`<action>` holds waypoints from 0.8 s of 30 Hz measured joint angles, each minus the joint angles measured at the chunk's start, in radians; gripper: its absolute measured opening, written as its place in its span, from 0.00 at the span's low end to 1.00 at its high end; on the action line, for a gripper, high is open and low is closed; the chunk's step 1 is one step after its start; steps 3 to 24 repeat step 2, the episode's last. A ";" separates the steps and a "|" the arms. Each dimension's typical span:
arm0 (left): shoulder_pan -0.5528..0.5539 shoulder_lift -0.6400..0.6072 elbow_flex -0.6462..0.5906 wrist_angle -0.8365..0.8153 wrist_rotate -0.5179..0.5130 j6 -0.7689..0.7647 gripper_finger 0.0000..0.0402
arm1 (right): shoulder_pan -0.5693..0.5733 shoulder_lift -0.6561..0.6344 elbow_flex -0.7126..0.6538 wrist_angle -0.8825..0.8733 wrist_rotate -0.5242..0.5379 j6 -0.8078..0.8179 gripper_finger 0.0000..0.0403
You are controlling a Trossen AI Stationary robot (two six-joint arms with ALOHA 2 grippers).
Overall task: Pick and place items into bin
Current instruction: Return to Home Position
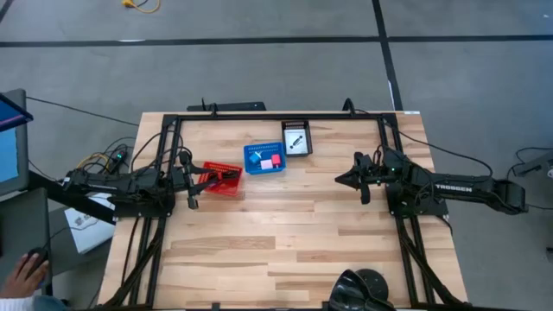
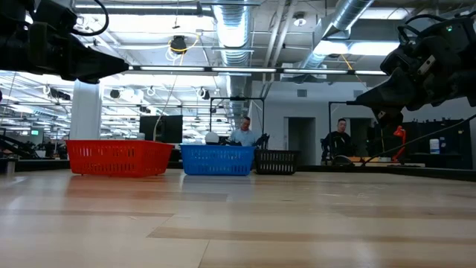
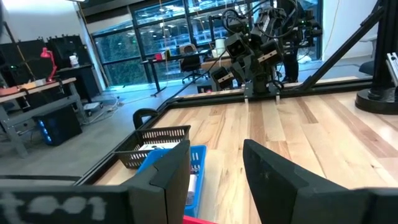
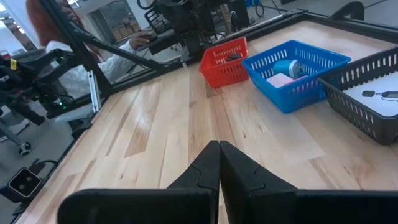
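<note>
Three perforated baskets stand in a row on the far half of the table: red (image 1: pixel 221 180), blue (image 1: pixel 264 159) and black (image 1: pixel 296 138). Pink cubes (image 4: pixel 280 79) and a light-blue piece (image 4: pixel 290 65) lie in the blue basket (image 4: pixel 295 71). A white card packet with a black pen shape (image 4: pixel 379 94) lies in the black basket (image 4: pixel 367 93). Something dark (image 4: pixel 233 56) sits in the red basket (image 4: pixel 225 62). My left gripper (image 1: pixel 192 181) hovers open at the red basket's left side. My right gripper (image 1: pixel 341 179) hangs shut above bare table, right of the baskets.
A black frame (image 1: pixel 276 117) borders the table on the left, far and right sides. Bare wood (image 1: pixel 285 233) fills the near half. A dark round object (image 1: pixel 363 289) sits at the near edge. People (image 2: pixel 244 134) are in the room behind, and a hand (image 1: pixel 22 276) shows at the left.
</note>
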 joint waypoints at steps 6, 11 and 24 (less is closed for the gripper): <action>0.000 0.000 0.000 0.000 0.000 0.000 0.35 | 0.000 0.000 0.000 0.000 0.000 0.000 0.00; 0.000 0.000 0.000 0.000 0.000 0.000 0.35 | 0.000 0.000 0.000 0.000 0.000 0.000 0.00; 0.000 0.000 0.000 0.000 0.000 0.000 0.35 | 0.000 0.000 0.000 0.000 0.000 0.000 0.00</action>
